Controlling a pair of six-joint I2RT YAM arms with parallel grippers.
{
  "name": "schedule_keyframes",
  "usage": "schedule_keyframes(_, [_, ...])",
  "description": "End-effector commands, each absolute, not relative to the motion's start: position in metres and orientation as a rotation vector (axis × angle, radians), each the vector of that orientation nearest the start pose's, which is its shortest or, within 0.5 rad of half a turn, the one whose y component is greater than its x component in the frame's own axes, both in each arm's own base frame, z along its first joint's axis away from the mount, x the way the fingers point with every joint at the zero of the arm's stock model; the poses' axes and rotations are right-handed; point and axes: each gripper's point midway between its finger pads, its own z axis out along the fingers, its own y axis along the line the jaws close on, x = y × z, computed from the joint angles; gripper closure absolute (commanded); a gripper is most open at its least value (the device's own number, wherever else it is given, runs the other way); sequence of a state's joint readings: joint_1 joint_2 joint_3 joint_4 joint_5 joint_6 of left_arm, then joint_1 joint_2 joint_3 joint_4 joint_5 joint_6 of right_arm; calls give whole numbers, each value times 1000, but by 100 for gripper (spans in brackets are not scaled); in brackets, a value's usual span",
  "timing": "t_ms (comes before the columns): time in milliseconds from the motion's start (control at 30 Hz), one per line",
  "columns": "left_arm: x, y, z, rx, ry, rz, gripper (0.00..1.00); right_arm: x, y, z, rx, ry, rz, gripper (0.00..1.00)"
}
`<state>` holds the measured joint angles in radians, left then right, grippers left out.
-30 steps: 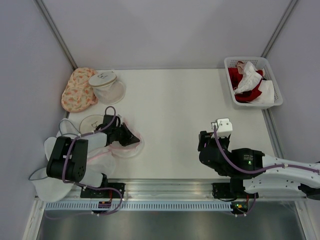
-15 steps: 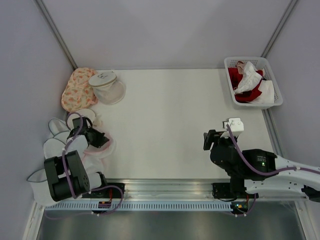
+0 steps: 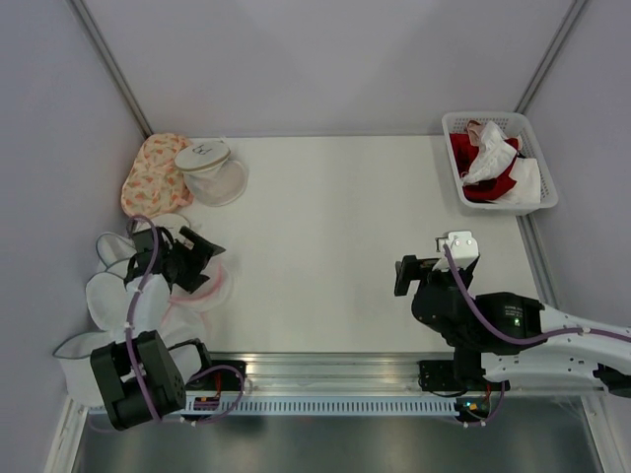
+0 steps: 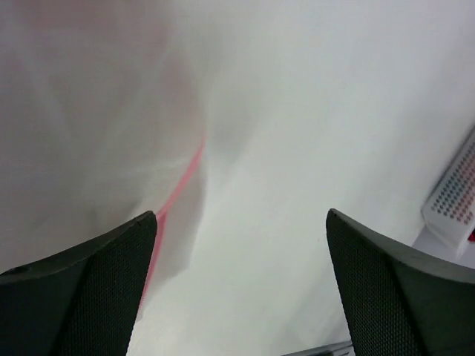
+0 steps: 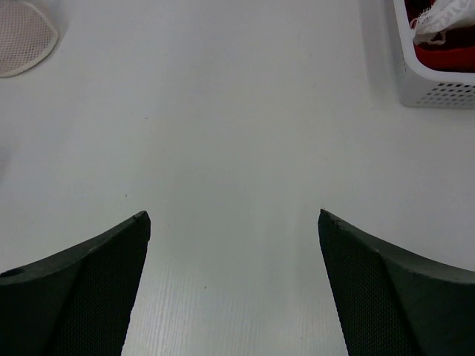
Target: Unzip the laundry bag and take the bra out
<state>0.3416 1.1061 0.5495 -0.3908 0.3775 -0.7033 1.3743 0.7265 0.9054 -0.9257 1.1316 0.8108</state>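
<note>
Your left gripper (image 4: 239,222) stands released, its jaws spread wide with nothing between them. It hovers just over the round white mesh laundry bag with the pink rim (image 3: 205,294), which lies at the near left of the white table (image 3: 335,227). Your right gripper (image 5: 234,222) is likewise spread wide and empty above the table, well apart from the bag.

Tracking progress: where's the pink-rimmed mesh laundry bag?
Top view, table's left side: the round pink-rimmed white mesh laundry bag lies under the open left pincer.
</note>
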Motion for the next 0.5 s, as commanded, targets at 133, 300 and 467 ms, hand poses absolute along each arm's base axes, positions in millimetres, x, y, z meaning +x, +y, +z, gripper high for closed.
schedule_keyframes(133, [270,-86,179,-397,2152,-953,0,180,143,264,-1,1845,172,2])
schedule_keyframes(300, [247,-147,244,-35,2056,-1099,0,176,145,279,22,1838,280,2])
schedule_keyframes(467, [214,-190,285,218,1981,-1210,0,167,157,288,8,1851,443,2])
